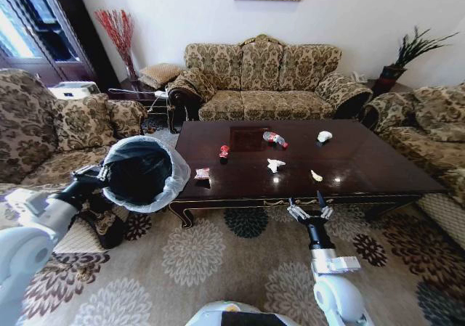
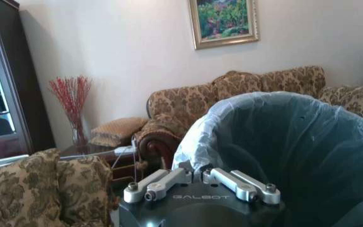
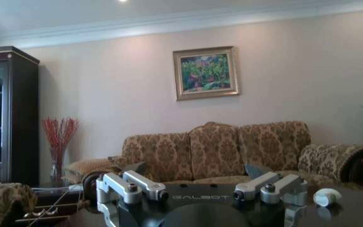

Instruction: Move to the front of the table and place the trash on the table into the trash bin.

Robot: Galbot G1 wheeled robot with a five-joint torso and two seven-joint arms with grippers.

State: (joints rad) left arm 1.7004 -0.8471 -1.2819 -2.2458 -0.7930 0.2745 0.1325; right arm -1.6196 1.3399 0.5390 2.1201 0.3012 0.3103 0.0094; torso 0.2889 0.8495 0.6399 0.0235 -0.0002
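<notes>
Right now the robot faces the long side of the large dark glossy reddish-brown wooden coffee table point(image 1: 349, 173), with all the litter still lying on its top. A clear plastic bottle with a red label point(image 1: 275, 139) sits near the middle toward the sofa side, a small red wrapper point(image 1: 224, 151) left of it, a pinkish packet point(image 1: 202, 173) near the front left corner, a crumpled white paper point(image 1: 275, 165) in the middle, a yellowish scrap point(image 1: 317, 175) to its right, and a second crumpled white ball point(image 1: 324, 136) farther back.

The left gripper point(image 1: 102, 172) holds the round black trash bin lined with a whitish translucent plastic bag point(image 1: 142, 172) just beside the table's left end, its jaws closed on the bin's rim; the left wrist view shows the bag-covered rim pinched at the fingers point(image 2: 168, 178). The right gripper point(image 1: 308, 208) hovers at the table's front edge, jaws spread wide and empty.

As I judge it, no piece has been binned yet. The risks: the bin is tilted on a thin rim grip and could slip or swing against the table; the glossy top may let light scraps skid away from closing fingers; the bottle could roll.
</notes>
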